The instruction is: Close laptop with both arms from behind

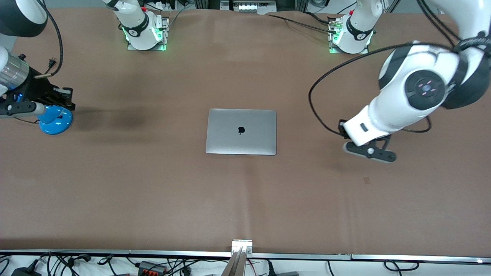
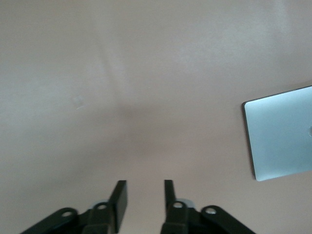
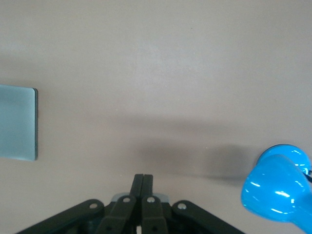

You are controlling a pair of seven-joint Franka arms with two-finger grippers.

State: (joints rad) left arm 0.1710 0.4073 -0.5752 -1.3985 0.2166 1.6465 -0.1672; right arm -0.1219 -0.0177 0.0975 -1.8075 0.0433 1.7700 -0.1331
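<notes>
laptop, the slim silver-grey rectangular one (image 1: 241, 131), lies shut and flat at the centre of the frame on the brown table (image 1: 153, 191). we judge the closing done, which would explain both arms standing well apart from it. its long axis runs across the frame; the black apple logo (image 1: 241, 130) stands upside down. the left gripper (image 1: 370, 151), middle right of the frame, has fingers (image 2: 119, 197) narrowly parted around nothing. the right gripper (image 3: 143, 187), at the left edge, is pinched together, empty, by a glossy blue rounded object (image 1: 56, 120).
</notes>
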